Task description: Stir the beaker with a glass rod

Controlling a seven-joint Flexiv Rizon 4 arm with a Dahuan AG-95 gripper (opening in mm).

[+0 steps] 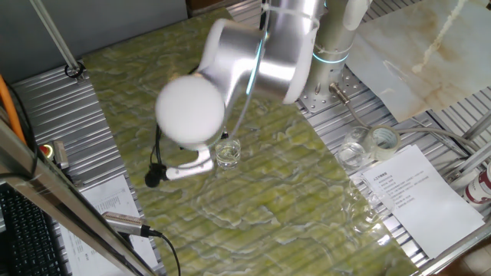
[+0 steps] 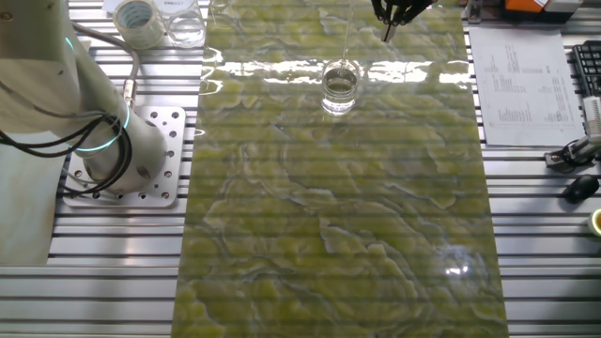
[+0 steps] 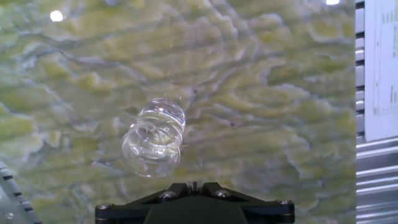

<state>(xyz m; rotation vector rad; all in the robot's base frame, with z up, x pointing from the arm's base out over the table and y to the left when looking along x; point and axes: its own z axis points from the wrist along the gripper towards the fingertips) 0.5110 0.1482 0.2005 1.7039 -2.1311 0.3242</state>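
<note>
The beaker (image 2: 340, 84) stands upright on the green marbled mat, a small clear glass cylinder. It also shows in one fixed view (image 1: 228, 152) and in the hand view (image 3: 152, 137). My gripper (image 2: 389, 28) hangs above and to the right of it. In the hand view my gripper (image 3: 194, 185) is at the bottom edge, jaws nearly together on a thin pale sliver. The glass rod (image 2: 346, 38) shows only as a faint line running down to the beaker's mouth. In one fixed view the arm's joint hides the gripper.
A translucent tape roll (image 2: 137, 21) and other clear glass vessels (image 2: 185, 26) sit near the robot base (image 2: 122, 155); they also show in one fixed view (image 1: 383, 139) (image 1: 353, 156). Printed sheets (image 2: 512, 84) (image 1: 406, 188) lie on the ribbed metal table beside the mat (image 2: 329, 207).
</note>
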